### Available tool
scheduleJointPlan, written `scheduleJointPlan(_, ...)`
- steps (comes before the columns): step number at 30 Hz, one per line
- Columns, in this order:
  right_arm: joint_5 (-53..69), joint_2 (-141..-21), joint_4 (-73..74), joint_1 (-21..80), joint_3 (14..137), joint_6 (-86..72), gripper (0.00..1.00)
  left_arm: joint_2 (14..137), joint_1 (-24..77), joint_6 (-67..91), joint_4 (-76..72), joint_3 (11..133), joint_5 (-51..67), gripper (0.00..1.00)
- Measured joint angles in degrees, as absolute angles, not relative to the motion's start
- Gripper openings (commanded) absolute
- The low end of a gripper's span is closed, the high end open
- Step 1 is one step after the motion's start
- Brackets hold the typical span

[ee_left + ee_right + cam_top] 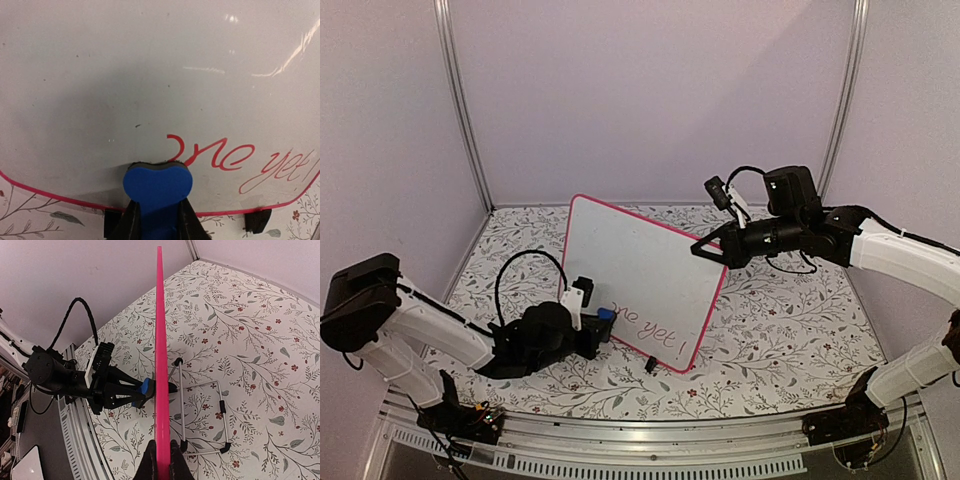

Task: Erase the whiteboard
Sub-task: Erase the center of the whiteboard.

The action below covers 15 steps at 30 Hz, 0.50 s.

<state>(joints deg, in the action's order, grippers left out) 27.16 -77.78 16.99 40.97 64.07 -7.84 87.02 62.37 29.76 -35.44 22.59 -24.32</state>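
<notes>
whiteboard (630, 260) stands tilted mid-worktop (790, 330) on its wire stand (200, 415), right end effector (712, 250) pinched tight on its upper right frame edge, left end effector (157, 212) clamped around the blue eraser (157, 182), which presses the board face just left of the red writing (220, 155)

Red handwriting (232, 156) on whiteboard (630, 250), one cursive line close above the bottom edge, running toward the lower right corner. Legible: "ne yet!". Leading character incomplete: a hooked stroke, possibly part of an "o", just beside the blue eraser (157, 182).
</notes>
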Motion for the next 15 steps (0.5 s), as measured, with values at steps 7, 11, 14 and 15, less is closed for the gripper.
scheduleJointPlan(7, 27.2, -77.8, 17.0, 41.0, 64.1, -7.7, 0.00, 84.8, 60.3, 26.9, -34.3, 25.4, -24.7, 0.05)
scheduleJointPlan(11, 26.9, -77.8, 17.0, 41.0, 64.1, -8.1, 0.00, 84.5, 59.4, 25.5, -33.2, 26.2, -24.3, 0.05)
scheduleJointPlan(14, 26.9, -77.8, 17.0, 41.0, 64.1, -8.1, 0.00, 83.9, 58.7, 24.8, -32.7, 26.4, -24.0, 0.05)
scheduleJointPlan(15, 26.9, -77.8, 17.0, 41.0, 64.1, -8.2, 0.00, 83.9, 58.5, 24.7, -32.5, 26.6, -23.8, 0.05)
